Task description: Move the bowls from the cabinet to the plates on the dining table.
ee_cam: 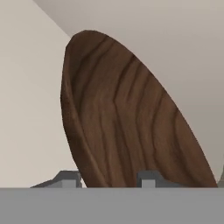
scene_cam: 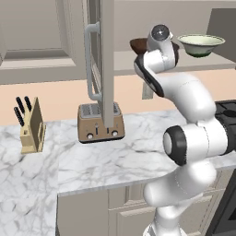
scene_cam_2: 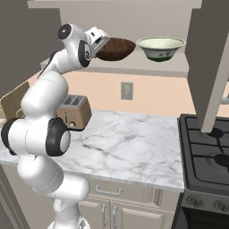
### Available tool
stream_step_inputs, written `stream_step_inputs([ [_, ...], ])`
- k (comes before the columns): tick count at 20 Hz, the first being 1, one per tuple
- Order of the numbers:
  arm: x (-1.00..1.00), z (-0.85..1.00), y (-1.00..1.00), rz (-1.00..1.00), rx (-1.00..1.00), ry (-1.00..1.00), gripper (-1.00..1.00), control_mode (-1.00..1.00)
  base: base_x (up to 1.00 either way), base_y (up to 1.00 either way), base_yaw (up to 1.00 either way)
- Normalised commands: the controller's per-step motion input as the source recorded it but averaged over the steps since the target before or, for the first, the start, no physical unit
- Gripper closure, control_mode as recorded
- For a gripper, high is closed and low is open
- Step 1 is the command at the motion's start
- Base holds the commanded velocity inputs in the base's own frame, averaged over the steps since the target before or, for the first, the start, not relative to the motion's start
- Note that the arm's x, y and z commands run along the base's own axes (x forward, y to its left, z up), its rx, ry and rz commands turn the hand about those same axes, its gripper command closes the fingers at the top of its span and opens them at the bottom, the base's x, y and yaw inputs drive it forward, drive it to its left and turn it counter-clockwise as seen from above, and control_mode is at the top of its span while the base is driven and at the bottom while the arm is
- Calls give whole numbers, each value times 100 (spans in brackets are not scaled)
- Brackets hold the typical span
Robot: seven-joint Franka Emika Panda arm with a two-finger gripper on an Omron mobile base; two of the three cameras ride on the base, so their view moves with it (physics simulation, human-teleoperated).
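The dark brown wood-grain bowl [scene_cam_2: 117,48] sits at the left of the open cabinet's shelf [scene_cam_2: 147,68]. My gripper [scene_cam_2: 101,44] reaches in from the left, level with the bowl's near edge. In the hand view the gripper [ee_cam: 109,183] straddles the bowl [ee_cam: 127,127]: one fingertip is outside the wall, the other inside, and both are still clear of it. To the right on the same shelf stands the pale green-cream bowl [scene_cam_2: 160,47], upright and untouched. It also appears in the left base view [scene_cam: 201,44]. The plates and the dining table are out of view.
The cabinet's left door [scene_cam: 107,60] hangs open over the toaster [scene_cam: 100,122], and the right door [scene_cam_2: 210,67] hangs open above the gas stove [scene_cam_2: 210,152]. A knife block [scene_cam: 31,126] stands at the left of the marble worktop [scene_cam: 120,159].
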Motion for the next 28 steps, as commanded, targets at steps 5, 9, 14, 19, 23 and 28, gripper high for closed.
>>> stream_step_inputs([
  [5, -62, 0, 2, 0, -1, -6, 100, -100, 0, 0, 0],
  [9, -80, 0, 3, 2, 0, -7, 100, -100, 0, 0, 0],
  [14, -89, -18, 8, 7, -4, -5, 100, -100, 0, 0, 0],
  [19, -100, -32, 10, 12, -11, -4, 100, -100, 0, 0, 0],
  [23, -91, -50, 0, 12, -13, -1, 100, -100, 0, 0, 0],
  [28, -85, -65, 0, 13, -14, 0, 100, -100, 0, 0, 0],
])
